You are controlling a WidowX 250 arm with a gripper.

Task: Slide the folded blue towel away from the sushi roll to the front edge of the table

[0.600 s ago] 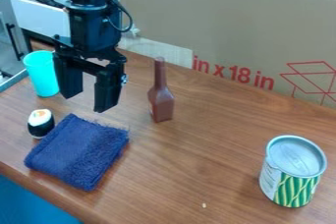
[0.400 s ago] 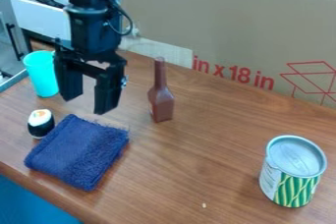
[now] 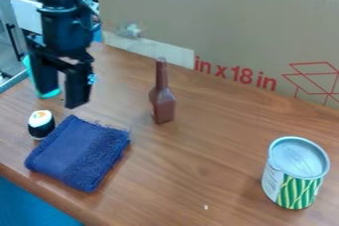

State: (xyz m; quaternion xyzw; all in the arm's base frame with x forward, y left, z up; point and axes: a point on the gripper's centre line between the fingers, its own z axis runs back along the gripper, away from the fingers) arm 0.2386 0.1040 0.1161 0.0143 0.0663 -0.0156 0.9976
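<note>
To grip the turquoise, cylindrical cup [image 3: 49, 95] at the left of the frame, partly behind my spread, empty black fingers [image 3: 77, 88], I should straddle it evenly and close gently, without tipping it.

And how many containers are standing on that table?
3: a turquoise cup at the left, partly behind the tool; a brown bottle near the middle; a striped can at the right. Another might be hidden.

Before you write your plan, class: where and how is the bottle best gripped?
Probably by the neck, with the gripper coming from above and closing on its two sides: the bottle stands upright, and its slim neck rises straight over the wider body.
</note>
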